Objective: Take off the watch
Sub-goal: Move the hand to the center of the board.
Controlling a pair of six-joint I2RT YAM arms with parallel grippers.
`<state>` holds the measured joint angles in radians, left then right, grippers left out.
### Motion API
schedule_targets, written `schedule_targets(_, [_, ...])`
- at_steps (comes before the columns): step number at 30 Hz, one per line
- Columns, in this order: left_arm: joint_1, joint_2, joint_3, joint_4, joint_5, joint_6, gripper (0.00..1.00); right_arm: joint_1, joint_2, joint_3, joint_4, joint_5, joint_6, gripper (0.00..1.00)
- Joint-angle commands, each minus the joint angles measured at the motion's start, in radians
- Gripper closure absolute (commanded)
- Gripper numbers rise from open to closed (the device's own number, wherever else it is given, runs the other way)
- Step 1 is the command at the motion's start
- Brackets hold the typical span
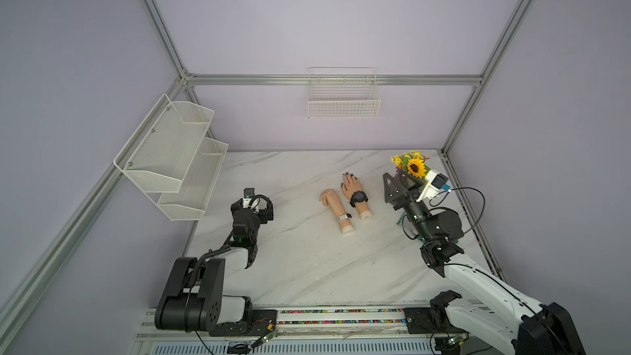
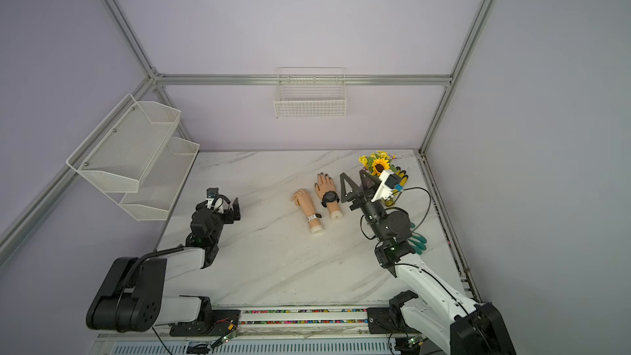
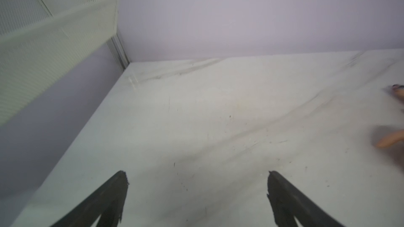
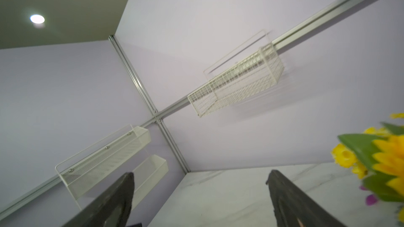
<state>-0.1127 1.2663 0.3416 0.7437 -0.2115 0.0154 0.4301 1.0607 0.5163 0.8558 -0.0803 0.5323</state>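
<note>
Two smooth, skin-toned plastic model hands lie side by side on the white marble-patterned table (image 1: 307,257), fingers toward the back wall, each ending in a flat-cut pale wrist stub. The chunky black watch (image 1: 358,197), round-faced with a thick band, wraps the wrist of the flat-lying hand (image 1: 351,184) with dark nails. The curled hand (image 1: 333,199) beside it wears a slim white-strapped watch (image 1: 343,217). The left pincer (image 3: 196,172) hangs over bare table well apart from both, its dark tapered fingers (image 3: 105,197) spread wide with nothing between them. The right pincer (image 4: 200,172), black with triangular open-frame fingers, also gapes empty, tilted upward near the yellow sunflowers (image 1: 415,167). A white wire basket (image 1: 343,104) and a fine-mesh two-tier shelf (image 1: 170,151) hang on the lilac walls.
</note>
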Motion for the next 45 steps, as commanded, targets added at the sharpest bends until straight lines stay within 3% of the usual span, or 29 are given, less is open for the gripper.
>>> schedule_targets(1, [-0.137, -0.200, 0.041, -0.130, -0.130, -0.046, 0.00, 0.076, 0.130, 0.108, -0.138, -0.011, -0.058, 0.03])
schedule_targets(6, [-0.253, -0.325, 0.164, -0.413, 0.035, -0.537, 0.00, 0.153, 0.363, 0.267, -0.268, 0.021, -0.125, 0.03])
schedule_targets(9, [-0.265, -0.262, 0.182, -0.443, 0.229, -0.864, 0.00, 0.162, 0.448, 0.305, -0.300, 0.041, -0.149, 0.03])
schedule_targets(11, [-0.268, -0.189, 0.183, -0.399, 0.339, -1.002, 0.00, 0.165, 0.489, 0.318, -0.318, 0.044, -0.162, 0.03])
schedule_targets(15, [-0.268, -0.025, 0.183, -0.292, 0.483, -1.168, 0.00, 0.165, 0.555, 0.307, -0.332, 0.025, -0.172, 0.03])
schedule_targets(21, [-0.285, 0.137, 0.126, -0.014, 0.557, -1.382, 0.00, 0.169, 0.622, 0.259, -0.311, -0.044, -0.162, 0.03])
schedule_targets(26, [-0.322, 0.257, 0.139, 0.037, 0.552, -1.426, 0.00, 0.184, 0.639, 0.175, -0.255, -0.079, -0.132, 0.04])
schedule_targets(30, [-0.343, 0.315, 0.187, 0.020, 0.533, -1.425, 0.04, 0.196, 0.675, 0.134, -0.217, -0.094, -0.119, 0.12])
schedule_targets(40, [-0.348, 0.457, 0.331, -0.113, 0.514, -1.348, 0.09, 0.261, 0.769, 0.152, -0.160, -0.048, -0.147, 0.42])
schedule_targets(45, [-0.349, 0.449, 0.368, -0.269, 0.437, -1.226, 0.09, 0.288, 0.773, 0.154, -0.130, -0.036, -0.149, 0.45])
